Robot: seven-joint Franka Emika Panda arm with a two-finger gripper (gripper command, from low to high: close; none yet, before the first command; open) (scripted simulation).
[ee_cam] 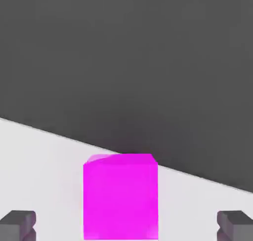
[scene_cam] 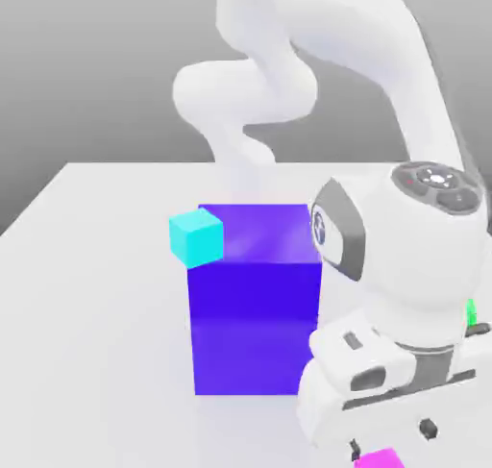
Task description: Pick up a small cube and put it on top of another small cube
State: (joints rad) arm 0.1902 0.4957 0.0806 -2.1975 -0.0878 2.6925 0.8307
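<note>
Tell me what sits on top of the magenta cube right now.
Nothing rests on the magenta cube; its top face is bare in the hand view. The open gripper straddles it, fingers apart from its sides. Its underside, against the table, is hidden.

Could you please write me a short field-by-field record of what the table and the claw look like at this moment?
table: white top
big block: blue-purple, mid-table
cyan cube: by the big block's upper corner on the exterior view's left
pink cube: on the table, between the fingertips, not gripped
green cube: sliver behind the arm
claw: open, fingertips either side of the pink cube
stacking: not yet done
</note>
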